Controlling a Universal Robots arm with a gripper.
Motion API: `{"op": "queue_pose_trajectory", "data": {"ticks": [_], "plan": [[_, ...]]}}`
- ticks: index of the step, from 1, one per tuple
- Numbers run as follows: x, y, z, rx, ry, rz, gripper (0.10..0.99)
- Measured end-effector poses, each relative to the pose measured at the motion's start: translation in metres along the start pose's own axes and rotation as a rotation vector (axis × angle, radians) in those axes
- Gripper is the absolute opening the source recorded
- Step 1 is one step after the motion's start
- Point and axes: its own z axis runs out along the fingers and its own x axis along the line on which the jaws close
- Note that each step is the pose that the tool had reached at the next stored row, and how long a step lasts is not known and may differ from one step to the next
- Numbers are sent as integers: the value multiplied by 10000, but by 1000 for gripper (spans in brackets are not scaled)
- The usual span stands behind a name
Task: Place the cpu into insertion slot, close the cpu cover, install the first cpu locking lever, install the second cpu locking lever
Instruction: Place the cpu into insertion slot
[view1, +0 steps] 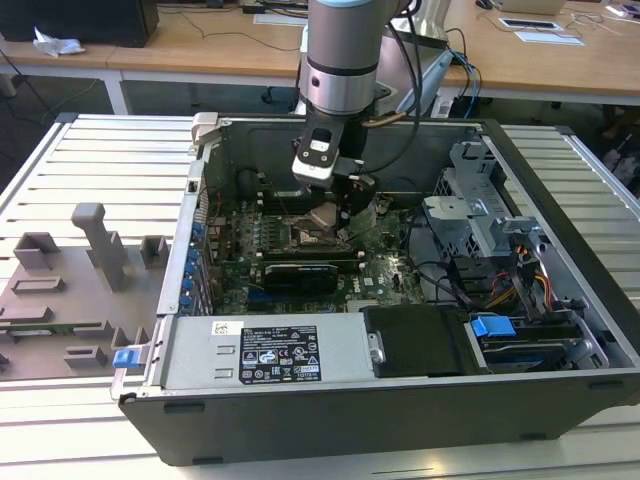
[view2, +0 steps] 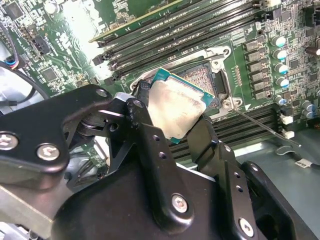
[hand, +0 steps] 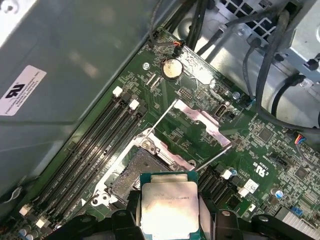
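My pincer (view2: 172, 114) is closed on the cpu (view2: 176, 106), with one black finger (view2: 144, 125) against each of two opposite edges. The chip's pale metal top faces the camera in both wrist views, so its underside is hidden. In the first wrist view, the near edge of the cpu (hand: 170, 207) is cut off by the picture's border.

The cpu is held over the insertion slot (hand: 131, 172) and covers one side of it. The covered part of the socket is hidden, and I cannot tell whether the chip touches the socket.

The cpu cover (hand: 202, 120) is swung open and lies back beside the slot, with green board visible through its window. A thin metal lever (view2: 260, 125) slants out from a socket corner.

In the exterior view, the pincer (view1: 335, 205) hangs low inside the open computer case (view1: 400, 400), which rests on a slatted tabletop (view1: 90, 150). The socket is hard to make out there.
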Motion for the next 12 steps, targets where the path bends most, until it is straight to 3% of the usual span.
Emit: {"op": "queue_pose_trajectory", "data": {"ticks": [12], "plan": [[0, 0, 2, 99, -104, 1023, 545]]}}
